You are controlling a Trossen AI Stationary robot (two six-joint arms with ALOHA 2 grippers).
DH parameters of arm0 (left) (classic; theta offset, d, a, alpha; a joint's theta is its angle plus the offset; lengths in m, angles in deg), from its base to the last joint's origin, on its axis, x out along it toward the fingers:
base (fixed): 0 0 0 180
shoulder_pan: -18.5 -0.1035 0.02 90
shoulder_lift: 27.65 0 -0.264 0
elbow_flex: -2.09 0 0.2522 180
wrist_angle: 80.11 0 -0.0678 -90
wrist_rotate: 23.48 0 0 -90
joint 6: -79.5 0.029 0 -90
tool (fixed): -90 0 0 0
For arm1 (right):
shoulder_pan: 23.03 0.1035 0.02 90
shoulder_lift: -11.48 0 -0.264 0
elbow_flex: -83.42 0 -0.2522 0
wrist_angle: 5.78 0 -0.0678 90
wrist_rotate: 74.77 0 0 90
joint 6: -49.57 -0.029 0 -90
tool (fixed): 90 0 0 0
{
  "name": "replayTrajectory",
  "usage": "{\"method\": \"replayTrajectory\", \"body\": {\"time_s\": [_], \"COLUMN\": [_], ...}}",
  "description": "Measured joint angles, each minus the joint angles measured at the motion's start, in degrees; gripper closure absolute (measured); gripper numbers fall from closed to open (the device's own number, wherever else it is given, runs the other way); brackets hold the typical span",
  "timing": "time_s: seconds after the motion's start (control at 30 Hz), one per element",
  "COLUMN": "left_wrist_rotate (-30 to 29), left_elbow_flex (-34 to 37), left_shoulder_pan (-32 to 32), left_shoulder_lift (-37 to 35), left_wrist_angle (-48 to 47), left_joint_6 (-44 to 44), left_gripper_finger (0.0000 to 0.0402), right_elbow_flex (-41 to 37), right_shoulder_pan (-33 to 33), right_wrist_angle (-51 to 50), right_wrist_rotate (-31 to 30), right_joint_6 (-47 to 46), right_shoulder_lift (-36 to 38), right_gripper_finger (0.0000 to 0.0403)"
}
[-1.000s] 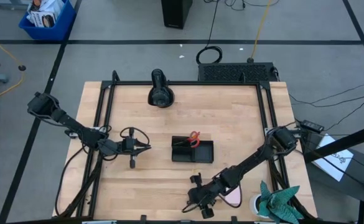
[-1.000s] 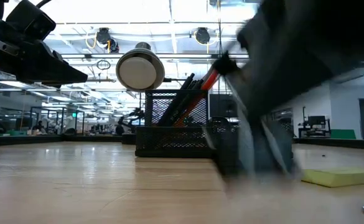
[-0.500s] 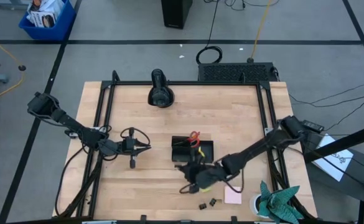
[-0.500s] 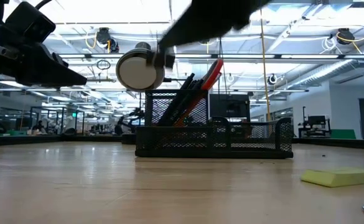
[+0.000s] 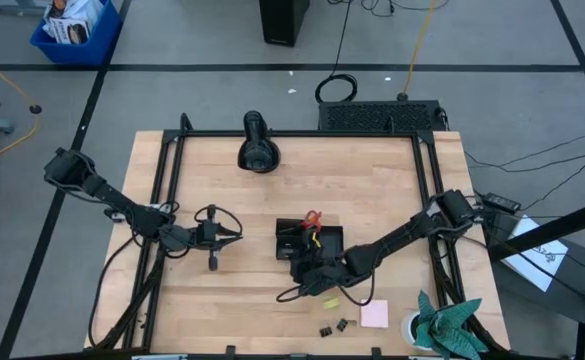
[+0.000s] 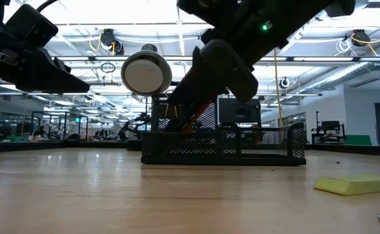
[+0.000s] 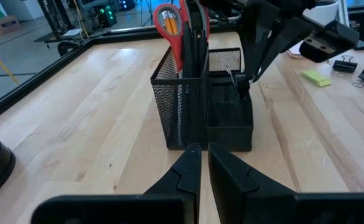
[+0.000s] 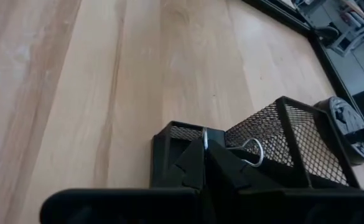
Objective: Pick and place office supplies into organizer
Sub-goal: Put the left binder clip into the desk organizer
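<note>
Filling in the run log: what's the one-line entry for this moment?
right gripper: shut on binder clip, over organizer | left gripper: shut, empty, waiting left of organizer | sticky pad: on table

From above, the right gripper (image 5: 303, 268) covered the near right part of the organizer (image 5: 324, 238), so the clip it pinched was hidden there; only the clip's wire loop (image 8: 251, 151) showed past the fingers. Inside the organizer, pens and pencils merged into one dark bundle. Two binder clips (image 5: 334, 326) lay on the table.
</note>
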Motion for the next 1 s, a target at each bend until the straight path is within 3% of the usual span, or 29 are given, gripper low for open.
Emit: {"method": "replayTrajectory", "body": {"time_s": [0.47, 0.8, 1.0], "left_wrist_rotate": [-1.7, -1.7, -1.7], "left_elbow_flex": [0.0, 0.0, 0.0], "left_shoulder_pan": [0.0, 0.0, 0.0], "left_shoulder_lift": [0.0, 0.0, 0.0], "left_wrist_angle": [-0.1, -0.1, -0.1], "left_joint_6": [0.9, 1.1, 1.6], "left_gripper_finger": [0.0364, 0.0364, 0.0364], "right_elbow_flex": [0.0, 0.0, 0.0], "right_shoulder_pan": [-0.5, -0.6, -0.7], "right_wrist_angle": [-5.3, -7.7, -10.2], "right_wrist_rotate": [1.3, 1.9, 4.5], "right_joint_6": [-5.6, -2.6, -5.7], "right_shoulder_lift": [-0.4, -0.9, -0.9], "right_gripper_finger": [0.0403, 0.0403, 0.0403]}}
